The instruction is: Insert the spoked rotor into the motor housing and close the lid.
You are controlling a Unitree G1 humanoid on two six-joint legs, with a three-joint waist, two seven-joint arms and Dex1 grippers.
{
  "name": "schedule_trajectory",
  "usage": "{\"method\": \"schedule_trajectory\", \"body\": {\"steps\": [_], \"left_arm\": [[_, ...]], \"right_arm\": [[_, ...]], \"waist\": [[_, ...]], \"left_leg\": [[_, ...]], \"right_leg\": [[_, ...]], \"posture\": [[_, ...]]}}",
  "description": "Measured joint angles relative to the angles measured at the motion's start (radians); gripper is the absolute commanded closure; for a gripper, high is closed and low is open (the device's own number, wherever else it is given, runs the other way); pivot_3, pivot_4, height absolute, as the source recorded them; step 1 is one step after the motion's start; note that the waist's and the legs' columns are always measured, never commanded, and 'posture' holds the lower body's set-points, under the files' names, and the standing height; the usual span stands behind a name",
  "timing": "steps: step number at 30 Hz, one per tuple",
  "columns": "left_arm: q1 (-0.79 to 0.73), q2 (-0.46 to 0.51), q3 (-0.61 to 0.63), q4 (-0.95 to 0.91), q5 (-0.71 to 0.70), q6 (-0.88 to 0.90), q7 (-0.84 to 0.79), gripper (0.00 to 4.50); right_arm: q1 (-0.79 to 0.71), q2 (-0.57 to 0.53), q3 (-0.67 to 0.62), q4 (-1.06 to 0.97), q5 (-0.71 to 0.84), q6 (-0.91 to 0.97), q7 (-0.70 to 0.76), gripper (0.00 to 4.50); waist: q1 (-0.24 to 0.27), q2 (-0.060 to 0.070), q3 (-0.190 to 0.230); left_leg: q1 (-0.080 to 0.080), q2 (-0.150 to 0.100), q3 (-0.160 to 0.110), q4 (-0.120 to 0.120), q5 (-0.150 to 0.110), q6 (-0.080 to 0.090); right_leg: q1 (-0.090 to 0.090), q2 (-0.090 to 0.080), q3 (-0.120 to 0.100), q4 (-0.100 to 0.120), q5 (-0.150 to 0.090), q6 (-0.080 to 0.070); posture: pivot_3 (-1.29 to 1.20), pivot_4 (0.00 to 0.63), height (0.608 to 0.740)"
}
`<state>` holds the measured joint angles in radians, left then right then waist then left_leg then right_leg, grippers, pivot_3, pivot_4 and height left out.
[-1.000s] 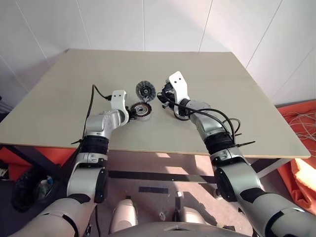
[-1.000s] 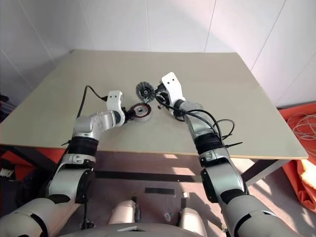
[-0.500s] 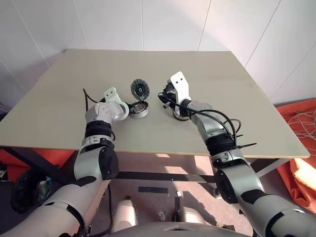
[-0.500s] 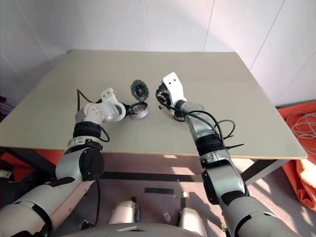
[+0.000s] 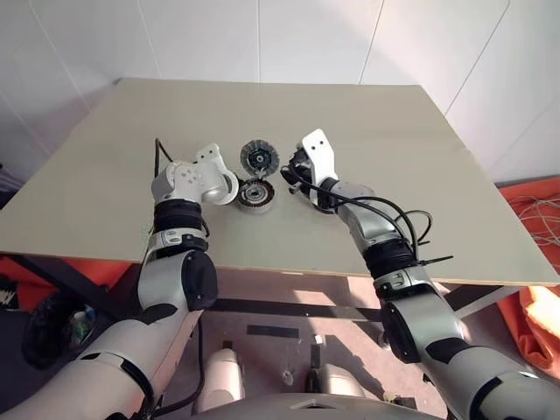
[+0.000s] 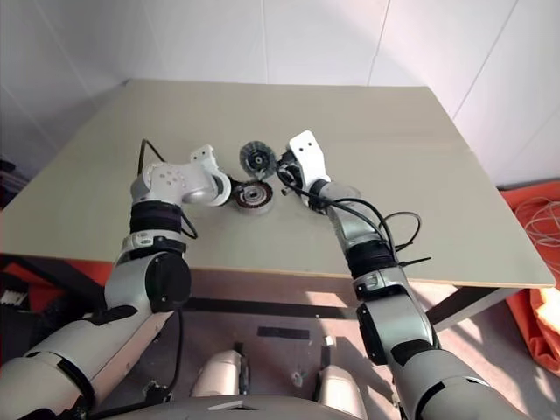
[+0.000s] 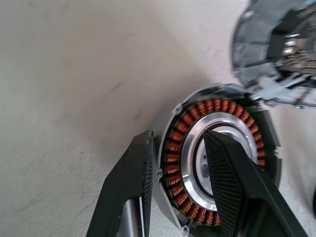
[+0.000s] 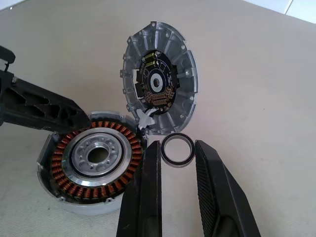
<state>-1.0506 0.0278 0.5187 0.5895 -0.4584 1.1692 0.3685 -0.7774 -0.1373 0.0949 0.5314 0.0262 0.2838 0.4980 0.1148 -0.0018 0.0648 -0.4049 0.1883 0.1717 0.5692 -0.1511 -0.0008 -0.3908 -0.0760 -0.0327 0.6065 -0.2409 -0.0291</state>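
Left gripper (image 7: 177, 187) rolled and risen since earlier frame; fingers straddle housing (image 7: 217, 163) wall, one inside, one outside. Housing near tabletop centre. Lid (image 8: 158, 94) stands on edge beside housing. Right gripper (image 8: 175, 163) unmoved, fingers parted around small ring (image 8: 177, 149).

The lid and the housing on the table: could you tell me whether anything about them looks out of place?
The lid stands up on edge behind the motor housing, its inside with a dark circuit board showing, not lying flat. A small metal ring is held between the right hand's fingertips. The left hand straddles the housing's wall.
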Motion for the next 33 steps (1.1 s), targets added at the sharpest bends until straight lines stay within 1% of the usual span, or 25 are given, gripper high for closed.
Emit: {"method": "schedule_trajectory", "body": {"steps": [4, 16, 20, 25, 30, 31, 32, 33], "left_arm": [[0.002, -0.001, 0.003, -0.017, 0.0, 0.009, -0.006, 2.82], [0.008, -0.04, 0.121, -0.012, -0.002, 0.006, 0.115, 2.82], [0.015, -0.058, 0.121, -0.012, -0.003, 0.014, 0.116, 2.82], [0.019, -0.055, 0.082, -0.011, 0.002, 0.021, 0.093, 2.82], [0.02, -0.051, 0.071, -0.008, 0.004, 0.02, 0.081, 2.82], [0.02, -0.05, 0.071, -0.007, 0.005, 0.02, 0.079, 3.17], [0.02, -0.049, 0.068, -0.007, 0.006, 0.017, 0.076, 3.34], [0.02, -0.045, 0.066, -0.006, 0.009, 0.016, 0.076, 3.65]], "right_arm": [[0.0, 0.0, 0.0, 0.0, 0.0, 0.0, -0.001, 3.85], [0.0, -0.002, -0.004, 0.0, 0.0, -0.001, -0.003, 3.85], [0.0, -0.002, -0.004, 0.0, 0.0, -0.002, -0.004, 3.85], [0.0, -0.002, -0.004, 0.0, 0.0, -0.005, -0.012, 3.85], [0.0, -0.002, -0.005, 0.0, 0.0, -0.005, -0.015, 3.85], [0.0, -0.002, -0.005, 0.0, 0.0, -0.006, -0.016, 3.85], [0.0, -0.002, -0.005, 0.0, 0.0, -0.006, -0.016, 3.85], [0.0, -0.002, -0.005, 0.0, 0.0, -0.007, -0.018, 3.85]], "waist": [[0.006, 0.0, 0.0], [0.008, 0.0, 0.0], [0.008, 0.0, 0.0], [0.01, 0.0, 0.0], [0.01, 0.0, 0.0], [0.01, 0.0, 0.0], [0.01, 0.0, 0.0], [0.01, 0.0, 0.0]], "left_leg": [[0.0, 0.0, 0.0, 0.0, 0.0, 0.0], [0.0, 0.0, -0.001, 0.002, 0.0, -0.001], [0.0, 0.0, -0.001, 0.002, 0.0, 0.0], [0.001, 0.0, -0.001, 0.003, 0.0, 0.0], [0.001, 0.0, -0.001, 0.003, 0.0, -0.001], [0.001, 0.0, -0.001, 0.003, 0.0, 0.0], [0.001, 0.0, -0.001, 0.003, 0.0, -0.001], [0.001, 0.0, -0.001, 0.003, 0.0, -0.001]], "right_leg": [[0.0, 0.0, 0.0, 0.001, 0.0, 0.0], [0.0, 0.0, 0.0, 0.001, 0.001, 0.002], [0.001, 0.0, 0.0, 0.001, 0.001, 0.002], [0.002, 0.0, 0.0, 0.001, 0.002, 0.002], [0.002, 0.0, 0.0, 0.001, 0.002, 0.002], [0.002, 0.0, 0.0, 0.001, 0.002, 0.002], [0.002, 0.0, 0.0, 0.001, 0.002, 0.002], [0.002, 0.0, 0.0, 0.001, 0.002, 0.002]], "posture": [[0.0, 0.0, 0.74], [0.0, 0.0, 0.74], [0.0, 0.0, 0.74], [0.0, 0.0, 0.74], [0.0, 0.0, 0.74], [0.0, 0.0, 0.74], [0.0, 0.0, 0.74], [0.0, 0.0, 0.74]]}}
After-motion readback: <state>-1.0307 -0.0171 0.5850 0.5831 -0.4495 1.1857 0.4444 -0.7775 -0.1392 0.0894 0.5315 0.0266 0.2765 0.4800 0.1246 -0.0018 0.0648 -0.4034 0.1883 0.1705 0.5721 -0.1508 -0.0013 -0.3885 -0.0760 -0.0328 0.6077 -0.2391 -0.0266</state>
